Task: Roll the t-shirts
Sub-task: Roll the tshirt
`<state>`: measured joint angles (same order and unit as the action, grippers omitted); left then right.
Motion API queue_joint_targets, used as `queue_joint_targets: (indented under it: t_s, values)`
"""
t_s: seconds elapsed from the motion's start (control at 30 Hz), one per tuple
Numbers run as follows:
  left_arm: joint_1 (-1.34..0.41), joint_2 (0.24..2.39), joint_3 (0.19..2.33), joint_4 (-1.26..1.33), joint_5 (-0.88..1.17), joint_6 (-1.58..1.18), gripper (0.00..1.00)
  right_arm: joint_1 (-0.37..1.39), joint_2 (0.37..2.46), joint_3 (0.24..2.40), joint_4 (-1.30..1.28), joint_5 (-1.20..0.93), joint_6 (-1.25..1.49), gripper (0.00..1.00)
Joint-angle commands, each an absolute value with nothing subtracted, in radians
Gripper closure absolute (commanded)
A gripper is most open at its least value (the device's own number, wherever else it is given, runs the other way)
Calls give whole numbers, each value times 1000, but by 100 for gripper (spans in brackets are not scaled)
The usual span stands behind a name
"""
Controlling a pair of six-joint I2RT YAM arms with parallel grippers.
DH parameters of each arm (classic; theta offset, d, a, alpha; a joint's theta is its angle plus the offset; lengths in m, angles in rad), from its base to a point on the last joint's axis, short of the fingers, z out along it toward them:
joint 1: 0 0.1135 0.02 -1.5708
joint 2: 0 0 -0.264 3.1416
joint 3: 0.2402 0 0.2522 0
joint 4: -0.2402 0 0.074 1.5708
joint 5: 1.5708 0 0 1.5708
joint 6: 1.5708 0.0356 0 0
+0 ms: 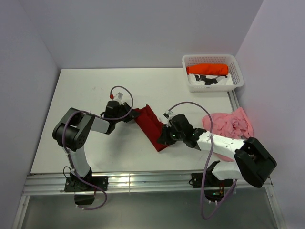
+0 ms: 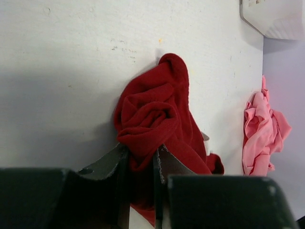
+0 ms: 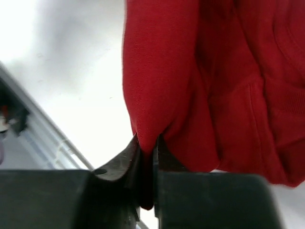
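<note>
White table [image 1: 95, 95] seen from above. A dark red t-shirt [image 1: 150, 126] lies as a slanting strip at centre frame. A pale pink t-shirt [image 1: 228, 125] sits crumpled at the right edge. At upper right, a white basket [image 1: 209, 56] holds an orange t-shirt [image 1: 207, 69]. The left gripper [image 2: 141, 162] is pinched nearly closed on the red shirt's bunched upper-left end, and the right gripper [image 3: 148, 152] is clamped tight on a fold at its lower-right end.
</note>
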<state>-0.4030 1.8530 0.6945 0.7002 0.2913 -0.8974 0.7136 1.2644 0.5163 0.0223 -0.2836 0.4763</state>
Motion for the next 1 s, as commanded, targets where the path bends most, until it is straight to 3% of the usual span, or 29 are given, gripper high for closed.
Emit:
queue_joint_targets:
  t_s: [0.0, 0.2, 0.37, 0.63, 0.77, 0.87, 0.97]
  values:
    - [-390, 1806, 729, 677, 267, -850, 92, 693, 1244, 483, 89, -434, 532, 96]
    - [-361, 1784, 726, 661, 287, -831, 93, 575, 1353, 336, 364, -674, 685, 100]
    - [-333, 1778, 718, 670, 322, -838, 93, 554, 1472, 247, 546, -707, 822, 100]
    - [-313, 1781, 724, 653, 339, -828, 93, 555, 1652, 227, 614, -689, 877, 99]
    - [-305, 1792, 733, 649, 350, -822, 93, 555, 1649, 216, 606, -678, 882, 89]
    - [-302, 1795, 739, 647, 359, -815, 93, 557, 1612, 221, 511, -625, 851, 70]
    - [-299, 1787, 749, 624, 354, -798, 93, 563, 1533, 244, 367, -557, 801, 64]
